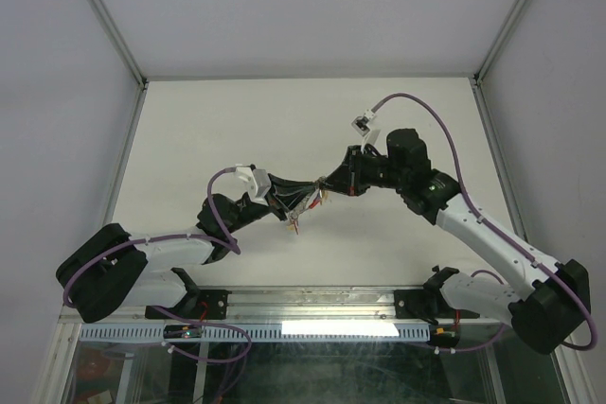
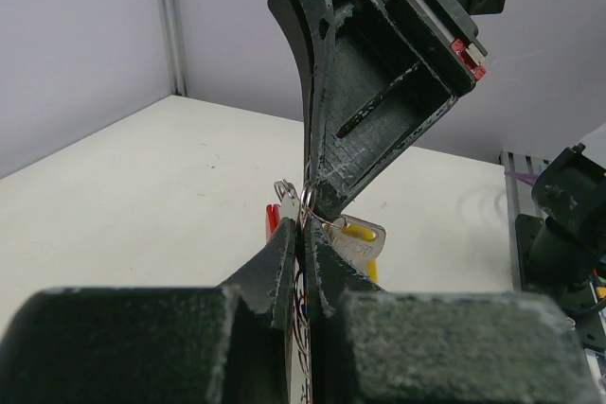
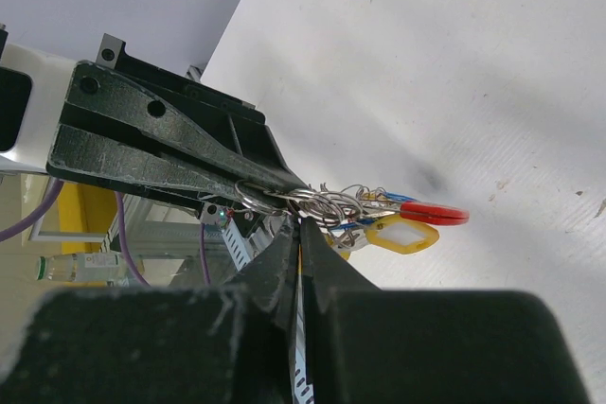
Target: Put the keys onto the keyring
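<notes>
Both grippers meet above the middle of the table over one tangled bunch of keys (image 1: 301, 207). In the right wrist view the bunch is a knot of silver wire rings (image 3: 322, 203) with a yellow tag (image 3: 402, 232), blue bits and a flat red piece (image 3: 434, 213) seen edge-on; I cannot tell whether that is the keyring. My left gripper (image 2: 305, 234) is shut on a thin silver ring (image 3: 248, 198). My right gripper (image 3: 300, 229) is shut, tips in the ring knot. A silver key with a yellow tag (image 2: 362, 237) hangs beside the left fingers.
The white table (image 1: 237, 120) has grey walls on three sides and a metal frame rail (image 1: 312, 305) along the near edge. The right arm's fingers (image 2: 365, 111) fill the upper part of the left wrist view. Both arm bases stand at the near edge.
</notes>
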Motion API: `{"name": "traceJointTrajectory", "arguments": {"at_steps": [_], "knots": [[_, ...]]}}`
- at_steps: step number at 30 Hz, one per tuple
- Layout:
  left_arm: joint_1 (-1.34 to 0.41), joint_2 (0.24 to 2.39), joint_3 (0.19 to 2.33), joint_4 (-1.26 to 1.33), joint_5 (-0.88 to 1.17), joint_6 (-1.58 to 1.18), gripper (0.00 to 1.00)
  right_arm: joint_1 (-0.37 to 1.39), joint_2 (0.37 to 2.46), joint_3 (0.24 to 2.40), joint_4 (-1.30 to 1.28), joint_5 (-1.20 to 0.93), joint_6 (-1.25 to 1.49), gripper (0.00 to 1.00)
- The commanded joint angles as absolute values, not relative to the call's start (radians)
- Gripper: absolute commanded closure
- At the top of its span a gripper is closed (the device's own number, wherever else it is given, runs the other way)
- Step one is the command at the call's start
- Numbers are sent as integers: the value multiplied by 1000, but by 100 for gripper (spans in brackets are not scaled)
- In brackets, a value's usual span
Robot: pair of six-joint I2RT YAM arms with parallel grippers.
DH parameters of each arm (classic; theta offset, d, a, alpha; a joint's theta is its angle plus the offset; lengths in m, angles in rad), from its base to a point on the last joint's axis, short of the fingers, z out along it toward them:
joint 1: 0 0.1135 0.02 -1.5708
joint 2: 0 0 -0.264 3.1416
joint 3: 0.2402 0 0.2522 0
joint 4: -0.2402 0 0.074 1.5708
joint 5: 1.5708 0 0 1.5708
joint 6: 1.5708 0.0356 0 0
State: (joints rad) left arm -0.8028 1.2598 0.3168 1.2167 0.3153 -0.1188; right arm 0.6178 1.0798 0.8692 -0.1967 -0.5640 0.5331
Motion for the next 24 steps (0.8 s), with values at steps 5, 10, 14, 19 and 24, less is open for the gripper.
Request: {"name": "traceJointTrajectory", "arguments": {"at_steps": [5, 10, 14, 19, 24], "knots": [[-792, 1246, 342, 1321, 333, -121, 100, 652, 1099, 895, -226, -517, 495, 91], [-792, 1240, 341, 1315, 333, -121, 100, 652, 1034, 958, -335, -416, 336, 70], [-792, 1228, 340, 1302, 334, -115, 100, 652, 966, 961, -353, -334, 207, 61], [-792, 1229, 346, 1302, 358, -117, 100, 652, 873, 867, -211, -351, 38, 57], [-792, 1240, 355, 1306, 402, -122, 100, 673, 827, 808, -116, -501, -234, 61]]}}
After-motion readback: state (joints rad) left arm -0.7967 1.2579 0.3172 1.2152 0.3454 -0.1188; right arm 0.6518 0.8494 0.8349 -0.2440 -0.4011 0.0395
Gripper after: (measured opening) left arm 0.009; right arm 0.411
